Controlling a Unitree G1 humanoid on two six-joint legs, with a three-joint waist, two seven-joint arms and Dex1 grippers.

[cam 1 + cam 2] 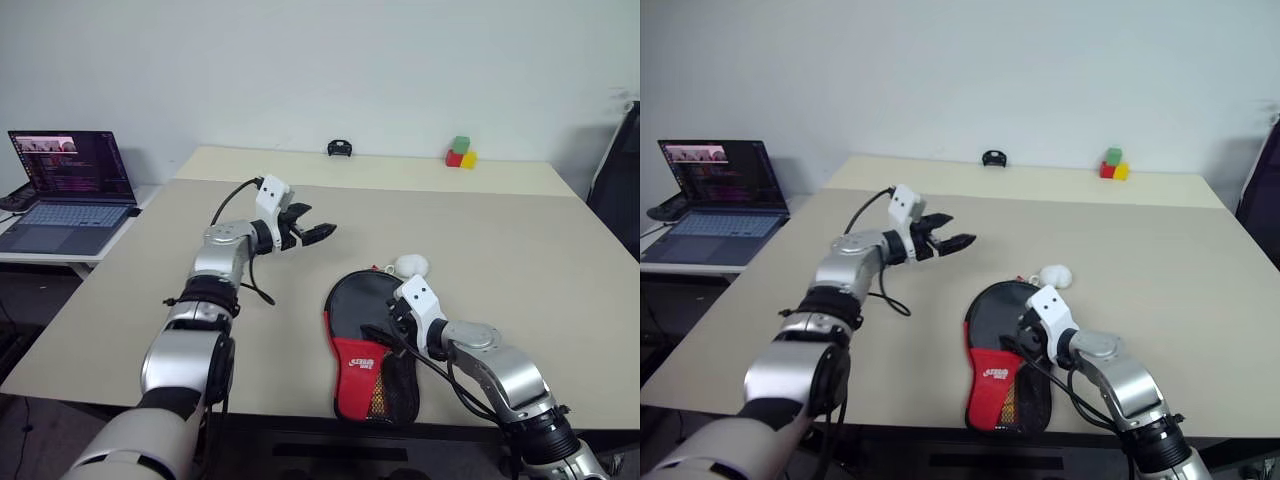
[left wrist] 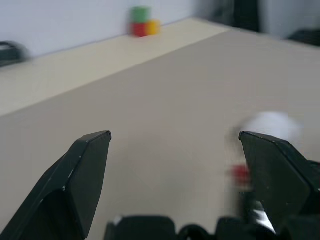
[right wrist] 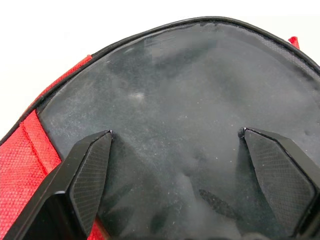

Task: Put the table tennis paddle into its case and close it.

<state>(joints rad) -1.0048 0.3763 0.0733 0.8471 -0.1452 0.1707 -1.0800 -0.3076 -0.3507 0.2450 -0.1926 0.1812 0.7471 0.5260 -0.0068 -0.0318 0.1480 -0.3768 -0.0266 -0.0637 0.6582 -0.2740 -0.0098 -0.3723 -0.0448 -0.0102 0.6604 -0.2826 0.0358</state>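
Black, red-trimmed paddle case (image 1: 358, 372) lies on table.

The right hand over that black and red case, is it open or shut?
Open. The right hand has its two black fingers spread wide apart above the case, gripping nothing.

I see my right end effector (image 3: 177, 175) with its fingers (image 3: 87, 175) spread wide over the case's black panel, red case (image 3: 20, 165) fabric beside it.

White logo on the case's (image 1: 362, 363) red panel, lettering too small to read
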